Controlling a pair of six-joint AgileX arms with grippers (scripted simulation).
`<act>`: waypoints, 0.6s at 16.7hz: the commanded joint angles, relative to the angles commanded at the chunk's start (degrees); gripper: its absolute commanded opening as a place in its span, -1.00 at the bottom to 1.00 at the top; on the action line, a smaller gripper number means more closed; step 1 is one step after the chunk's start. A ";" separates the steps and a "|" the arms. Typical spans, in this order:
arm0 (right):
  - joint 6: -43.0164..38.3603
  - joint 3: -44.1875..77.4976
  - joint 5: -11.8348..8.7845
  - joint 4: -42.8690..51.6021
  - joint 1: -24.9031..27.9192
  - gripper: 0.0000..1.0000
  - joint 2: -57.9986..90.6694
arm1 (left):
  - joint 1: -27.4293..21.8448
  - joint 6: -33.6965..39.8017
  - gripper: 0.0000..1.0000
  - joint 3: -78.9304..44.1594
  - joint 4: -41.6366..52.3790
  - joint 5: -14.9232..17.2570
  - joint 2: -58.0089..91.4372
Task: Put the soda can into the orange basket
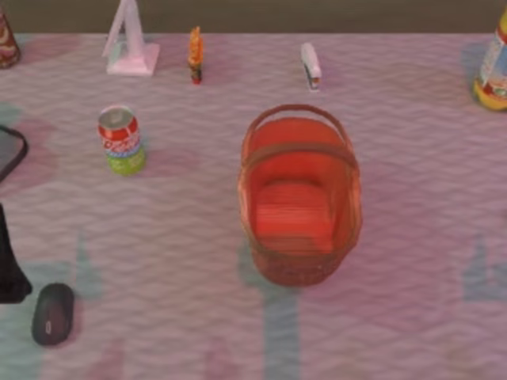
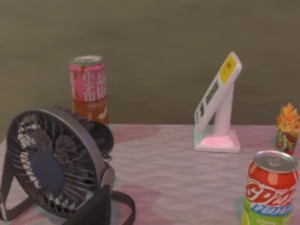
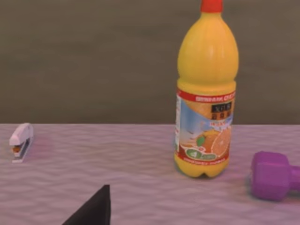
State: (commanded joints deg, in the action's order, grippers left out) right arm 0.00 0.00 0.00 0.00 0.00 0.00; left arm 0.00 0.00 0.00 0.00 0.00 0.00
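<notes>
i have the can (image 1: 121,140) standing upright on the left part of the bench (image 1: 412,237), silver top up, red and white label above a lime-green band. from my left wrist camera the same can (image 2: 269,194) sits close by, with nothing touching it. the basket (image 1: 299,196) stands near the middle of the bench, well apart from the can and to its right, its hoop handle arching across the near-back part of the oval; the inside looks bare.

only part of one claw shows in the top view, so i cannot tell whether either one is open or closed. a dark shape at the left edge of the top view is part of my left claw, and only a dark tip pokes into each wrist view.

along the back edge, left to right in the top view: a dark red can (image 1: 6,38) at the corner, a white stand (image 1: 131,43) with a tilted panel, a small orange figure (image 1: 195,55), a white stapler (image 1: 310,66), and a yellow bottle (image 1: 493,67) at the far right. a black fan (image 2: 51,171) stands at the left edge, seen plainly from the left wrist, in front of the dark red can. a dark mouse (image 1: 53,314) lies at the front left. the right wrist view shows a purple dumbbell (image 3: 274,176) just beside the bottle.
</notes>
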 joint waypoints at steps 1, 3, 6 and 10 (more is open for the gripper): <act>0.00 0.00 0.00 0.00 0.00 1.00 0.00 | 0.00 0.00 1.00 0.00 0.00 0.00 0.00; 0.00 0.00 0.00 0.00 0.00 1.00 0.00 | -0.05 -0.07 1.00 -0.07 0.38 0.02 0.44; 0.00 0.00 0.00 0.00 0.00 1.00 0.00 | -0.49 -0.86 1.00 -1.72 3.80 0.20 4.82; 0.00 0.00 0.00 0.00 0.00 1.00 0.00 | -1.50 -3.10 1.00 -9.58 10.68 0.46 15.25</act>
State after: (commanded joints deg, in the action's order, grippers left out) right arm 0.00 0.00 0.00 0.00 0.00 0.00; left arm -1.50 -3.10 -9.58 10.68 0.46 15.25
